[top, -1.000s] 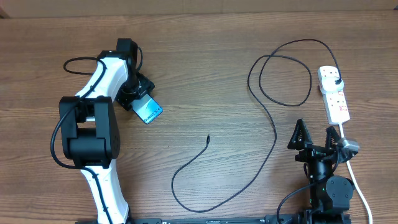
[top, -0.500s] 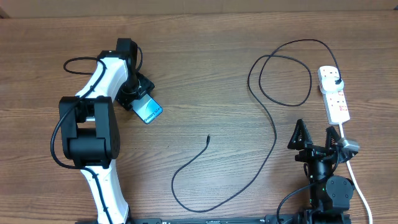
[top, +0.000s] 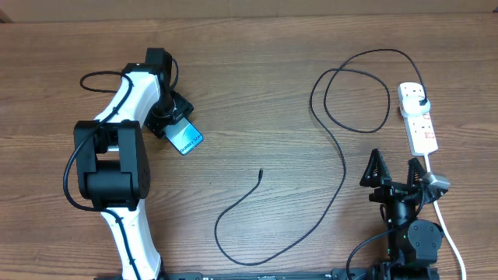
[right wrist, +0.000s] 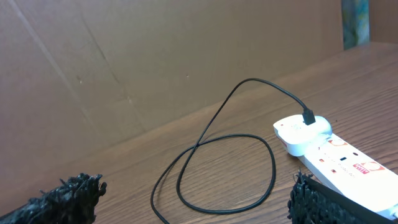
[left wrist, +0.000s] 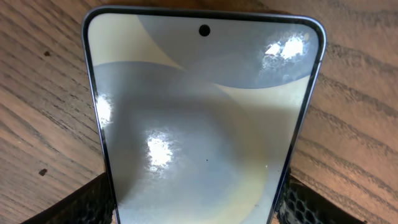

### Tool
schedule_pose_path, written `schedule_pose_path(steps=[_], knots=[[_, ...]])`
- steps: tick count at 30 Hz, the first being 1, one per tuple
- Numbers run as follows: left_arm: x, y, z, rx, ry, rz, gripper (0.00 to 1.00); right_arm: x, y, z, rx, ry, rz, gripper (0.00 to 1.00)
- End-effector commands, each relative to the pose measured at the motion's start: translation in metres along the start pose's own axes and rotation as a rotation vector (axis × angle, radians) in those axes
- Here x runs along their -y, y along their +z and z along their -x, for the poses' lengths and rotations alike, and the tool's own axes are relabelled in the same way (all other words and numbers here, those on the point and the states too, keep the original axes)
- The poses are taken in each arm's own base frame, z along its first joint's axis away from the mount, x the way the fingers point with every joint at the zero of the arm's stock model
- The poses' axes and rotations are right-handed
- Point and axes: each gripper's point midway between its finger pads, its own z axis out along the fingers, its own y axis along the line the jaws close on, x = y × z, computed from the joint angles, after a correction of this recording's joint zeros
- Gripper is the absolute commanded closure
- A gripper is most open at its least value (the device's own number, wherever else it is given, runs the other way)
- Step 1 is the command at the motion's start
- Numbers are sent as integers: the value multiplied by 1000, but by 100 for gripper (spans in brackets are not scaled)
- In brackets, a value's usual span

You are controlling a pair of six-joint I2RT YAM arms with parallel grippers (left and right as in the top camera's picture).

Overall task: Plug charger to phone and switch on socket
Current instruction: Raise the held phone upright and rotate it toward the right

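The phone (top: 187, 141) lies on the wooden table at the left, lit blue-teal, and fills the left wrist view (left wrist: 202, 124). My left gripper (top: 173, 124) is shut on the phone's near end, a finger against each long side. The charger cable (top: 342, 167) runs in loops from its black plug (top: 421, 102) in the white socket (top: 418, 118) at the right to its loose connector tip (top: 260, 171) mid-table. My right gripper (top: 397, 173) is open and empty near the front edge, just below the socket. The right wrist view shows the socket (right wrist: 329, 149) and cable loop (right wrist: 230, 168).
The socket's white cord (top: 445, 225) runs down past my right arm to the front edge. A brown cardboard wall (right wrist: 124, 68) stands behind the table.
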Motion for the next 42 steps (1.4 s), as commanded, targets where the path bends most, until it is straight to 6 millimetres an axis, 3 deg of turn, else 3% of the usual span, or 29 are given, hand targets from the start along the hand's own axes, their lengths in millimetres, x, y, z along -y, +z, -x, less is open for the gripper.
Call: schedule_pose_path(steps=[1, 10, 25, 33, 42], knots=[[-5, 35, -20, -106, 22, 19, 96, 3, 0, -1, 6, -8, -10, 0], [1, 27, -15, -97, 22, 2, 96, 3, 0, -1, 6, -8, -10, 0], [31, -17, -1, -91, 51, -79, 96, 3, 0, -1, 6, -8, -10, 0], [44, -27, -11, -154, 52, -150, 96, 3, 0, -1, 6, -7, -10, 0], [86, -56, -36, -373, 44, -431, 96, 3, 0, -1, 6, -8, -10, 0]])
